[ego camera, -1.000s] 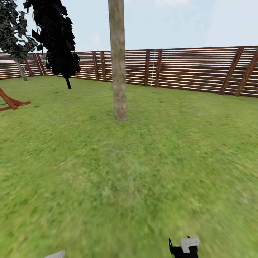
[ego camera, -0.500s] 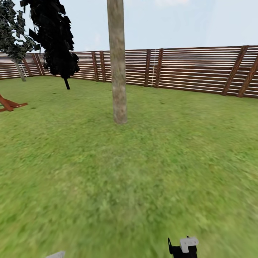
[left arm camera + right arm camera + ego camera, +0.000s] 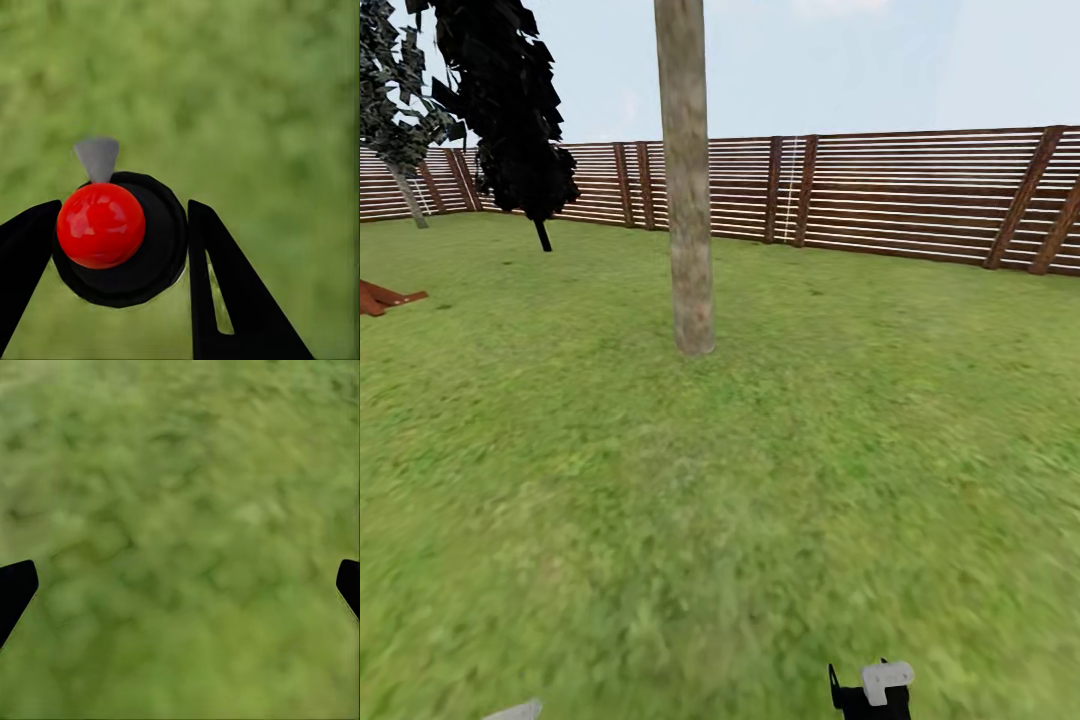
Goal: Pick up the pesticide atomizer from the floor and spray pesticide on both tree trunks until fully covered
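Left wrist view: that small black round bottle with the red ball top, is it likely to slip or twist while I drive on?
The small black round sprayer bottle with red ball top probably stays rigid, looking like hard plastic. Its round, glossy body may rotate between the left end effector fingers, which meet it only at the sides. It is small, so likely light.

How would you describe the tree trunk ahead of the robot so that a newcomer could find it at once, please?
In front of the brown slatted fence, on the open lawn, one tree trunk rises straight past the head view's upper edge. It is a smooth, branchless, mottled grey-brown column, unlike the black conifer and the small leafy tree farther off toward the fence.
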